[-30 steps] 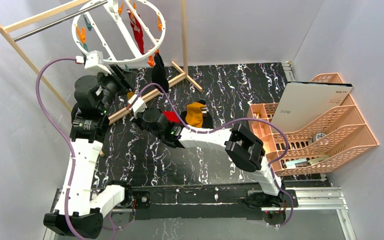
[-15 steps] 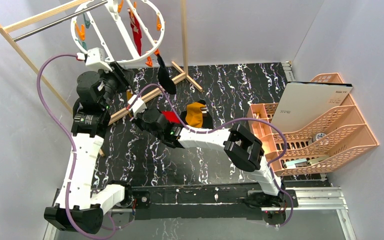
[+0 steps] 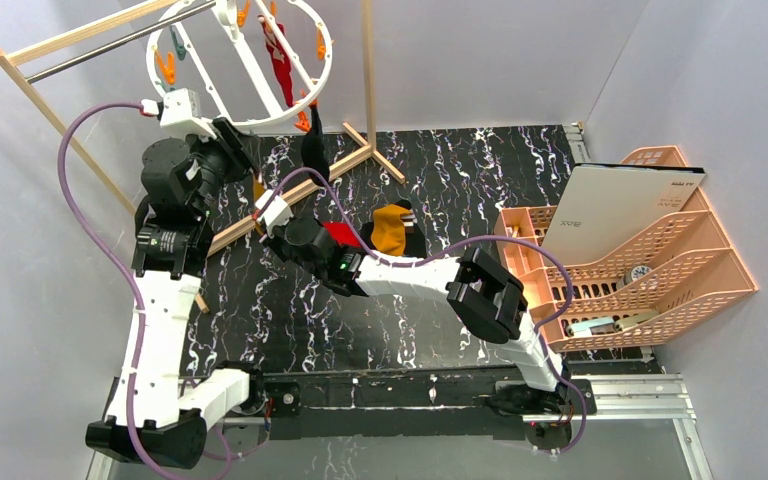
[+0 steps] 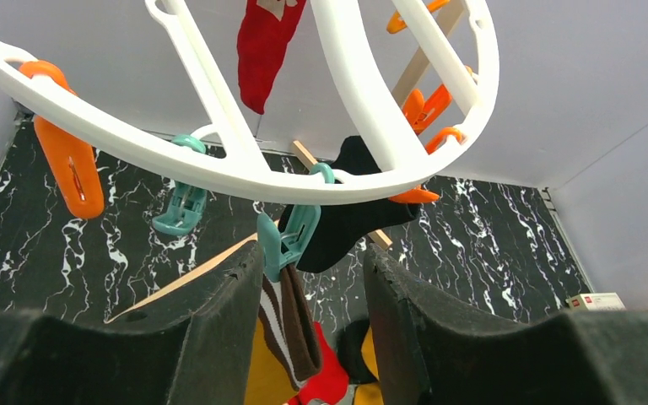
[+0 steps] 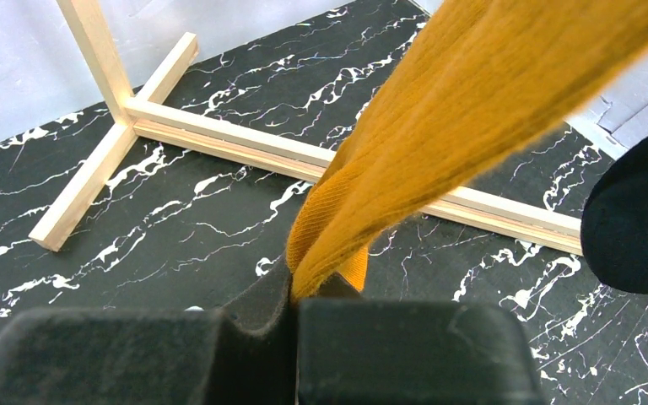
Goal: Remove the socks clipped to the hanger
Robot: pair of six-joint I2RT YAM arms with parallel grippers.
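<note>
1. The round white hanger (image 4: 219, 169) hangs from the wooden rack (image 3: 80, 38) at the far left corner of the black marbled table (image 3: 480, 170). Its rim is fringed with teal clips (image 4: 291, 234) and orange clips (image 4: 67, 164).
2. A red sock (image 4: 263, 42) dangles toe-down inside the ring. A black sock (image 4: 346, 221) hangs from the right side of the rim beside an orange clip.
3. A brown striped sock (image 4: 291, 325) stretches from a teal clip on the near rim down to the right gripper. The left gripper (image 4: 312, 278) stands open, one finger on each side of the sock. The sock lies close against one finger, though the wrist view cannot settle whether they touch.
4. The right gripper (image 5: 295, 291) is clamped tight on the sock's mustard end (image 5: 472, 101). The ribbed fabric is folded at the pinch and runs taut upward out of the wrist view.
5. A loose heap of socks (image 3: 385, 232), red and mustard, lies on the table just beyond the right arm's wrist.
</note>
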